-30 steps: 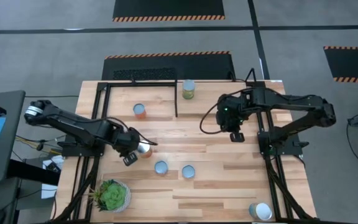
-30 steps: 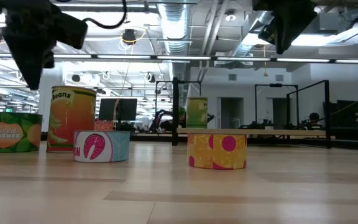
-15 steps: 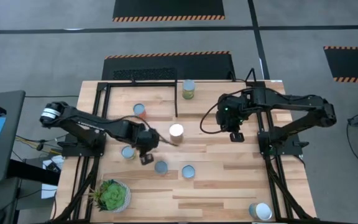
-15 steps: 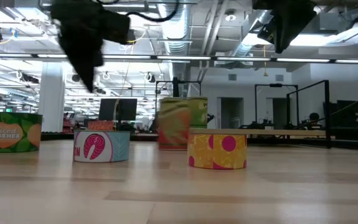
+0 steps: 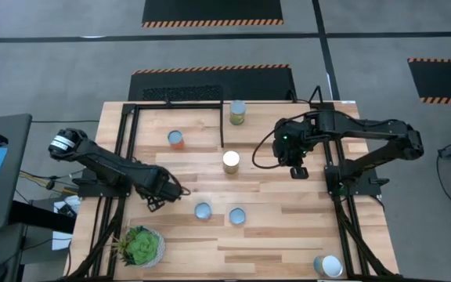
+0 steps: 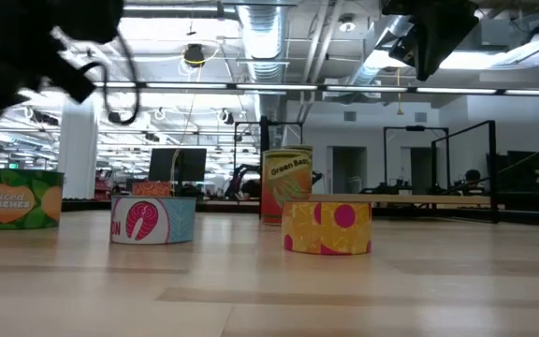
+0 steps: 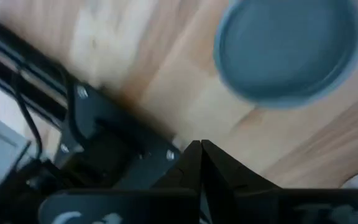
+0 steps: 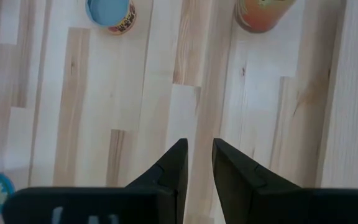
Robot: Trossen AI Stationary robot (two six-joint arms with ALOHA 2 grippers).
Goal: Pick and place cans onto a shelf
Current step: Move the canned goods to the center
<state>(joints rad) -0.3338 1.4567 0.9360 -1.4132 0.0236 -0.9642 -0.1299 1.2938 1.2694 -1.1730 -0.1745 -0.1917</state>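
Now the left gripper (image 5: 156, 203) is hovering with its fingers pressed together and holding nothing, near the table's (image 5: 288, 227) left edge. A tall can (image 5: 231, 162) is standing upright well to its right, mid-table beside the shelf (image 5: 178, 105), and two low cans (image 5: 203, 210) (image 5: 237, 215) are sitting closer. The right gripper (image 5: 297, 171) is waiting with fingers slightly apart, gripping nothing.

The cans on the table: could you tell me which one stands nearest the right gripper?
The tall can with the pale top, standing alone mid-table beside the shelf's black post. It is nearest the right gripper; the other cans stand farther off.
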